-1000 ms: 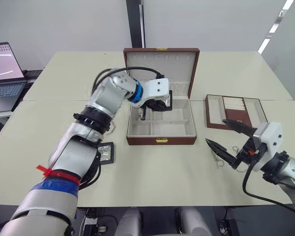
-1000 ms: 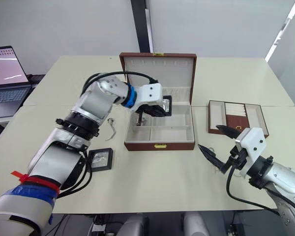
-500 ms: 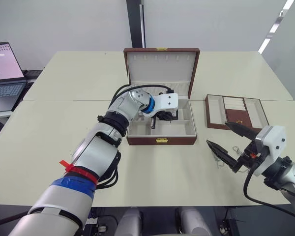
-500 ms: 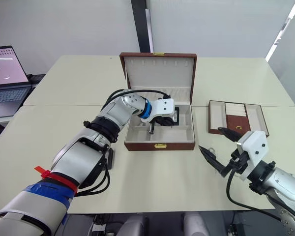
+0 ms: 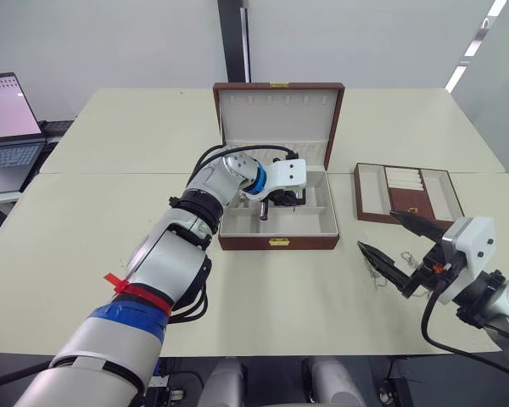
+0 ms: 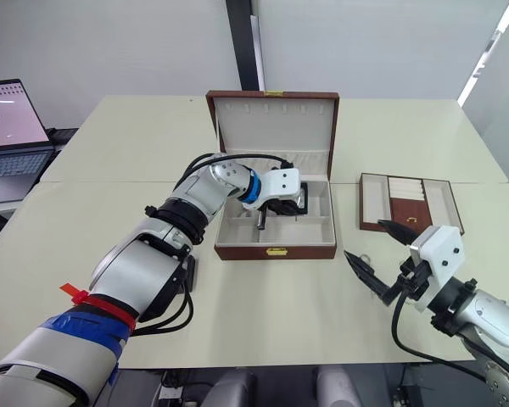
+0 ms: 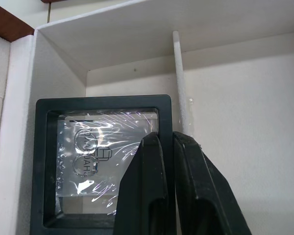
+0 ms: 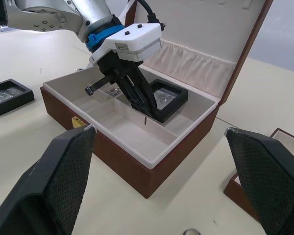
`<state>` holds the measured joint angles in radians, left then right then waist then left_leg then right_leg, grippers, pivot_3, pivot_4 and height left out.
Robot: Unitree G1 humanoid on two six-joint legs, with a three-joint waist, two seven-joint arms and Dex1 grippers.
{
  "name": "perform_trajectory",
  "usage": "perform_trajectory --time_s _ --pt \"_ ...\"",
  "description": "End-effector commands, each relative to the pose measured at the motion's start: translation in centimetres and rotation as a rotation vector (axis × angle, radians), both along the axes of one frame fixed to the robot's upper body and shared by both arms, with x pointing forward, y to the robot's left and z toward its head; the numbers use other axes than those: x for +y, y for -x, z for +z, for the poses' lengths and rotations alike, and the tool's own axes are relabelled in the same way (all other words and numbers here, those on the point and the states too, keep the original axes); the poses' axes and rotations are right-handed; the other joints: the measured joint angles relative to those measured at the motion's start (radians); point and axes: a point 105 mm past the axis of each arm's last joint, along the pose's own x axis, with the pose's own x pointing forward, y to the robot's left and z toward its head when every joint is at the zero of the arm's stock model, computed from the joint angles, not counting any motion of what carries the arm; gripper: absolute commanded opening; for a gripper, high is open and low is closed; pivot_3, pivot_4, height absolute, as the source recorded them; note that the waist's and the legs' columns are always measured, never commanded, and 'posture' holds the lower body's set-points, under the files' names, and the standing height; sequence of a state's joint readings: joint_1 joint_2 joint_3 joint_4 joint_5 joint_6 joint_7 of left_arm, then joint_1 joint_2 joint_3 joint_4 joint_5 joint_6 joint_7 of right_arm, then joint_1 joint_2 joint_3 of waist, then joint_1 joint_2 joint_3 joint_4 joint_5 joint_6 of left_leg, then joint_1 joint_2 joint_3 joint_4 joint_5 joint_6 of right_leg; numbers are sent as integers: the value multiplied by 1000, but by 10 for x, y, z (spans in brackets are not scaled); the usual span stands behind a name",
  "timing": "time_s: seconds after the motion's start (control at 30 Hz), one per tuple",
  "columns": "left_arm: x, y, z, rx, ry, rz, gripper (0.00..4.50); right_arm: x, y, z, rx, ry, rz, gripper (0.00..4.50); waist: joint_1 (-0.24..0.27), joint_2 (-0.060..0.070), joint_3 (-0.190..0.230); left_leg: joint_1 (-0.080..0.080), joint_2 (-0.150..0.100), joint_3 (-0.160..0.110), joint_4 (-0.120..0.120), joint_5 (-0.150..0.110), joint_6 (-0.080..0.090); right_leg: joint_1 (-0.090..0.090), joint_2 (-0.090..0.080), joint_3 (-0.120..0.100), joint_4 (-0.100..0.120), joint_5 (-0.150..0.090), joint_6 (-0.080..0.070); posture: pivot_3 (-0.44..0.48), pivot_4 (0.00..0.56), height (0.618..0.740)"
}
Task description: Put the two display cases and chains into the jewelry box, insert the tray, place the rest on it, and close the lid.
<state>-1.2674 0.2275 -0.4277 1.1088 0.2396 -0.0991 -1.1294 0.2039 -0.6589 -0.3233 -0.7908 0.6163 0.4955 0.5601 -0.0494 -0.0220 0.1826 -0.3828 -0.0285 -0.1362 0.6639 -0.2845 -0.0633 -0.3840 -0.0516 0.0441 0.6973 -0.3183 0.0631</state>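
Left gripper (image 7: 167, 147) is inside the open jewelry box (image 6: 276, 222), its two black fingers (image 7: 148, 191) closed to a narrow slit on the frame edge of a black display case (image 7: 98, 161). The case lies in the rear compartment of the box, beside a white divider (image 7: 182, 98), its clear film face up. From the right wrist view the case (image 8: 167, 99) appears to be resting on or very close to the box floor, with the fingers slanting down onto its near edge; whether it is fully seated cannot be told.

Right gripper (image 5: 400, 251) hovers over the table (image 6: 263, 297) to the right of the box, fingers spread wide, holding nothing. A small chain (image 5: 379, 273) lies on the table just beneath it. The tray (image 6: 411, 202) sits further right of the box, not yet inserted. A second display case (image 8: 5, 96) rests on the table to the left of the box.

Judgement: the step in hand is setting the first case into the box. To do it well, confirm the case lies flat and clear of the divider before letting go, then open the fingers only slightly and withdraw straight upward so the frame is not dragged or tipped against the box wall. The lid (image 5: 277, 119) stands upright behind; keep the wrist clear of it on exit.
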Motion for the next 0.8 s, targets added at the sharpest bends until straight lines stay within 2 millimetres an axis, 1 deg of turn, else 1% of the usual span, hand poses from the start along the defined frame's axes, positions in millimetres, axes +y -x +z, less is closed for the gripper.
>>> perform_trajectory --time_s 0.03,0.3,0.43,0.5,0.67,0.73,0.8 --pt "-6 -1 15 -40 24 -20 652 3 3 10 -43 8 16 4500 0 0 0 0 0 0 0 0 0 0 0 0 0 0 0 0 150 740" --pt "-9 0 19 -24 53 -29 2844 4 2 10 -42 6 20 4500 0 0 0 0 0 0 0 0 0 0 0 0 0 0 0 0 150 740" --pt "-14 5 29 17 120 -48 4015 2 1 11 -43 2 20 4500 0 0 0 0 0 0 0 0 0 0 0 0 0 0 0 0 150 740" --pt "-15 6 36 39 161 -52 4474 0 0 12 -43 2 20 4500 -2 0 0 0 0 0 0 0 0 0 0 0 0 0 0 0 150 740" --pt "-11 6 59 70 280 -38 4474 -5 -4 13 -41 -3 18 4500 -3 0 0 0 0 0 0 0 0 0 0 0 0 0 0 0 150 740" --pt "-2 9 71 100 346 -34 4474 -10 -6 13 -36 -14 10 4500 -5 0 0 0 0 0 0 0 0 0 0 0 0 0 0 0 150 740" --pt "13 13 81 131 408 -31 4474 -18 -7 10 -21 -14 -5 4500 -10 0 0 0 0 0 0 0 0 0 0 0 0 0 0 0 150 740"
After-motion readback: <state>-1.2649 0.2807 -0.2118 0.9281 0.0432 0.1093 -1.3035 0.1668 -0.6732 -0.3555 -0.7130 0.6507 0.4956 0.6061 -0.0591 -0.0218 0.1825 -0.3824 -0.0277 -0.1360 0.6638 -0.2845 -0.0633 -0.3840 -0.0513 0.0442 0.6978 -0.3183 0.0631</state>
